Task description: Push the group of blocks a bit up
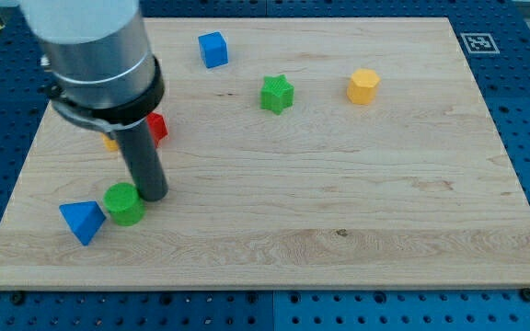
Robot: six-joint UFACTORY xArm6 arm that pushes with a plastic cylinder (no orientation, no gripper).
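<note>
My tip [153, 196] rests on the wooden board at the view's lower left, touching or just right of a green cylinder [123, 203]. A blue triangular block [82, 221] lies just left of the cylinder, close beside it. A red block [158, 127] and an orange-yellow block [110, 142] sit above them, mostly hidden behind my rod and arm. Further up are a blue cube [213, 49], a green star-shaped block [277, 94] and a yellow hexagonal block [362, 85].
The wooden board's [339, 202] left edge runs close to the blue triangle. A blue perforated table surrounds the board. A fiducial tag [478, 42] marks the top right corner. My arm's grey body [99, 55] covers the upper left.
</note>
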